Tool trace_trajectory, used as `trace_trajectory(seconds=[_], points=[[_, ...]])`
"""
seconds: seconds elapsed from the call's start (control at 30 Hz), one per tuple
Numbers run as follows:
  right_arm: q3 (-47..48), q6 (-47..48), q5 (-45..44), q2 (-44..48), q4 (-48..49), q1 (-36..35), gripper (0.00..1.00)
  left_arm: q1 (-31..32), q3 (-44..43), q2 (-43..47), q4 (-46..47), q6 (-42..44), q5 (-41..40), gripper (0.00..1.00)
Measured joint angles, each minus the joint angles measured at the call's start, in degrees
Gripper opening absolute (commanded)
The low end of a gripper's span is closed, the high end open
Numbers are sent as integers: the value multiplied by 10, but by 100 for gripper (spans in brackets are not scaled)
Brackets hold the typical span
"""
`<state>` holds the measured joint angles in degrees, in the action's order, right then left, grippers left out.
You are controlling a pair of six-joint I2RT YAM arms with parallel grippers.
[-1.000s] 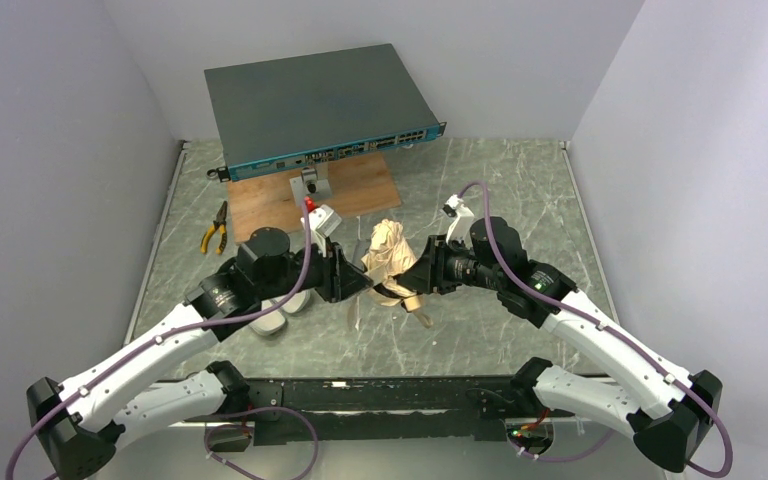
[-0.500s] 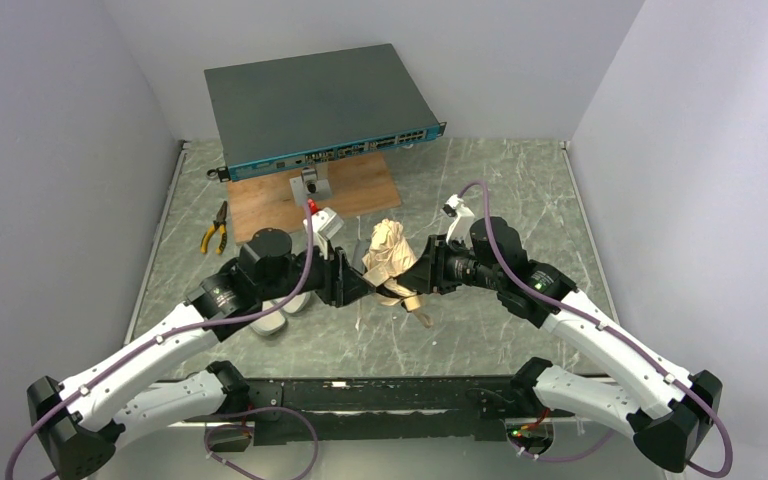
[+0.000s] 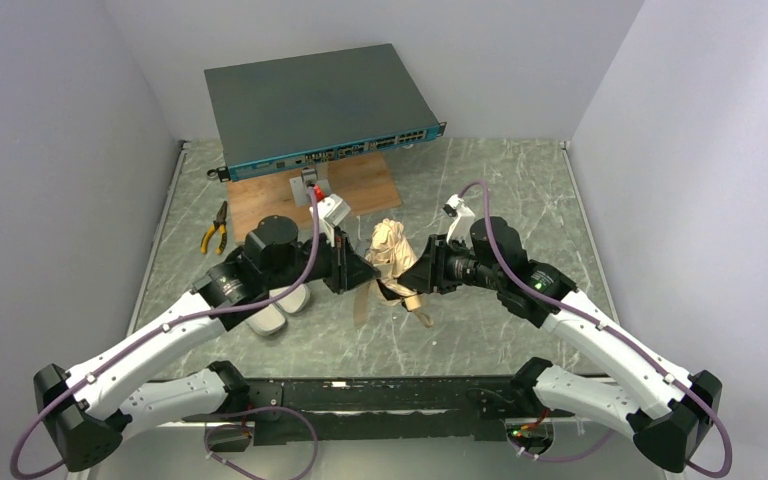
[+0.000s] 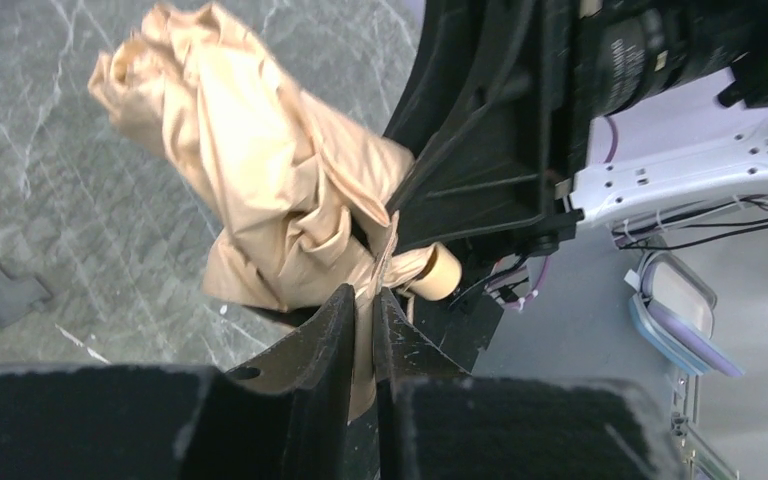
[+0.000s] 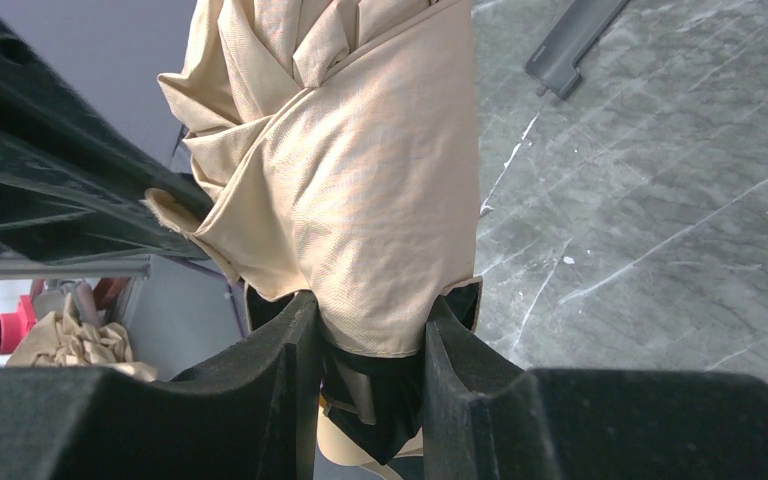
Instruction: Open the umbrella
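The umbrella [image 3: 389, 250] is held above the table between both arms, its cream-beige fabric crumpled and folded. My right gripper [image 3: 409, 282] is shut around its lower fabric; in the right wrist view the fingers [image 5: 295, 350] clamp the beige bundle [image 5: 360, 190], with the black lining below. My left gripper [image 3: 366, 277] is shut on the beige strap [image 4: 363, 360], which runs up to the umbrella [image 4: 260, 190] beside the tan handle [image 4: 442, 272]. A loose strap end [image 3: 360, 303] hangs below. The shaft is hidden.
A whitish oblong case shell [image 3: 278, 308] lies under the left arm. A network switch [image 3: 315, 100] stands at the back on a wooden board [image 3: 365, 185] with a small grey stand [image 3: 312, 183]. Pliers [image 3: 214, 229] lie at the left.
My left arm has shifted up and to the right, nearer the umbrella, carrying the strap with it. The right arm and the umbrella bundle have hardly moved.
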<state>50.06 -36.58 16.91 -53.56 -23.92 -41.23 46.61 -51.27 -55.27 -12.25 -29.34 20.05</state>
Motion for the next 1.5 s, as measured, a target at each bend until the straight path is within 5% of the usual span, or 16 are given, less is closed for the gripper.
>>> trace_trajectory(seconds=[0.23,0.5,0.53,0.57,0.6,0.63,0.77,0.97,1.5], points=[[0,6,-17,0,-1,0,0,2,-43,7,-30,2,-8,0],[0,11,-24,0,-3,0,0,6,-36,10,-32,-10,-11,0],[0,13,-27,0,-5,0,7,8,-34,10,-29,-15,-11,0],[0,14,-30,0,-8,0,27,9,-33,9,-26,-19,-15,0],[0,16,-32,0,-12,0,59,10,-33,6,-22,-24,-19,0],[1,19,-36,0,-16,0,75,11,-33,3,-18,-29,-22,0],[10,31,-68,0,-39,0,99,12,-70,-35,-30,-43,-59,0],[25,40,-106,2,-52,1,100,12,-234,-141,-76,-38,-109,0],[25,56,-120,27,-66,1,100,12,-691,-357,-243,61,-88,0]])
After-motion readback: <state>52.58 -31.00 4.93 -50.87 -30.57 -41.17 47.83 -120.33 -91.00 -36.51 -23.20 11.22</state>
